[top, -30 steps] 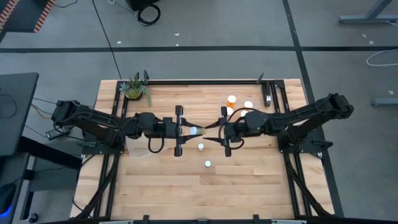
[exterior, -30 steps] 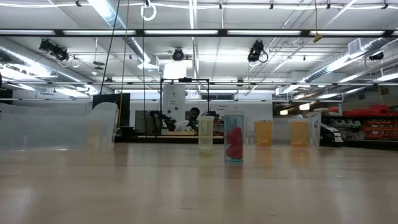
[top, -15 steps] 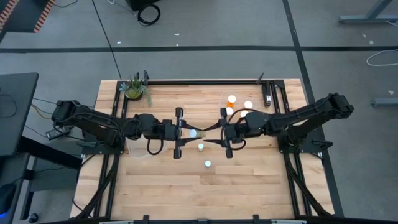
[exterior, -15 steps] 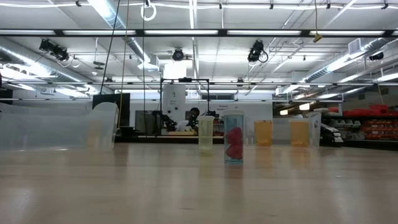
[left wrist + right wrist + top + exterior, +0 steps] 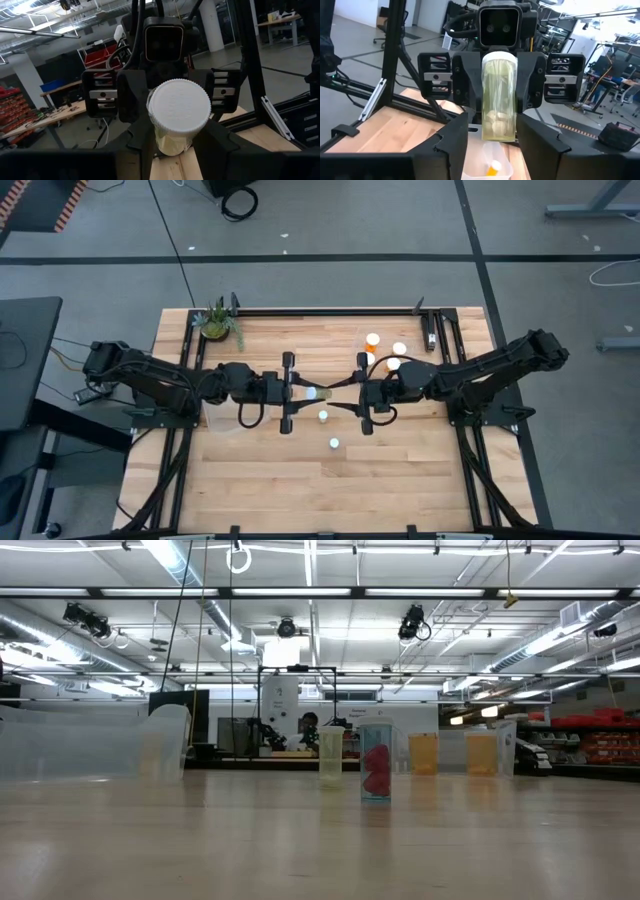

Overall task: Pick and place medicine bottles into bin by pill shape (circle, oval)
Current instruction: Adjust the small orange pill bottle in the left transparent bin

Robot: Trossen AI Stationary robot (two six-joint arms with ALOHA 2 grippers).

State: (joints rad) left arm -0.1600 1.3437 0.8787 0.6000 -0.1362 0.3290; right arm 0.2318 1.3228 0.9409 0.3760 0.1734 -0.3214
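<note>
My table (image 5: 400, 470) is pale wood planks, smooth, low sheen, in a matt black metal frame. The bottle (image 5: 176, 120) between my grippers has a white plastic cap, finely stippled on top, ribbed at the rim, on a translucent yellowish glossy plastic body. My fingers (image 5: 540, 145) look matt black plastic.

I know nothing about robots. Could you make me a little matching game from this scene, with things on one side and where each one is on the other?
Things:
1. potted plant
2. pale bottle
3. two small white caps
4. cluster of capped bottles

Places:
A. beside the right arm's wrist
B. at a table corner on the left arm's side
C. gripped in the left pincer
D. standing alone on bare wood, mid-table

Pairs: 1-B, 2-C, 3-D, 4-A
</note>
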